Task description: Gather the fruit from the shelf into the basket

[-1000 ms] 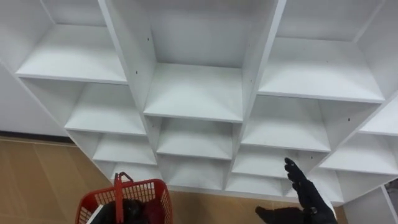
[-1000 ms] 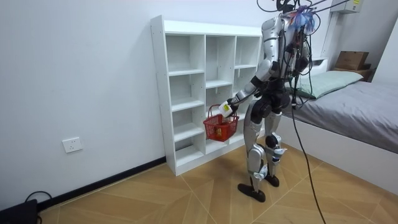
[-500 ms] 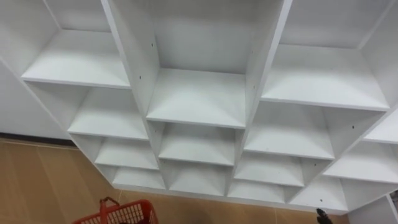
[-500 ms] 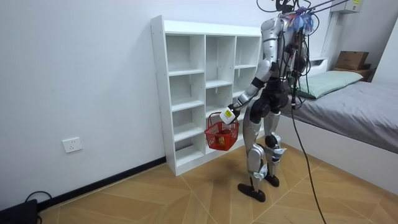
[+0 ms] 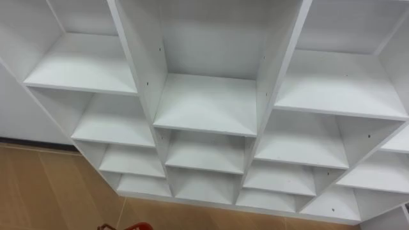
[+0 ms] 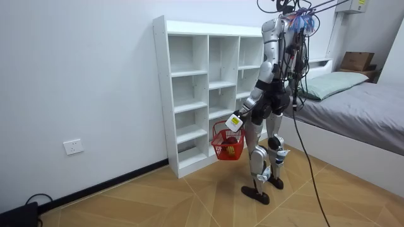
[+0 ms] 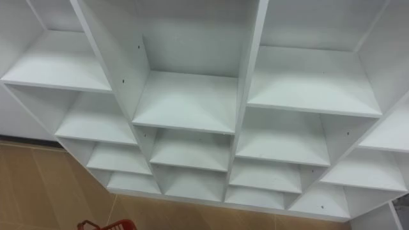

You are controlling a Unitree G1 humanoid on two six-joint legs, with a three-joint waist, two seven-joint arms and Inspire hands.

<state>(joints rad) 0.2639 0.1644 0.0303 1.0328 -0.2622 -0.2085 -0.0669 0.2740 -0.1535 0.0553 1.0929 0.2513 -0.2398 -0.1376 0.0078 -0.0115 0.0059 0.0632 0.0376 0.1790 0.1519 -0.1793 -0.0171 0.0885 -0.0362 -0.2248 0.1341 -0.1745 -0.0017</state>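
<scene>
1. A bedroom in a home: a bed (image 6: 363, 120) with a grey cover and a green pillow (image 6: 331, 82).
2. A white open-shelved closet (image 6: 202, 94) stands against a plain wall.
3. Wood-patterned floor (image 6: 189, 202), a wall socket (image 6: 74, 147) low down.

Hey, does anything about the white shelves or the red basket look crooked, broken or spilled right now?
Nothing stands out. The white shelf unit stands straight and undamaged, and the red basket hangs roughly upright from the left hand, with nothing spilled below it.
</scene>
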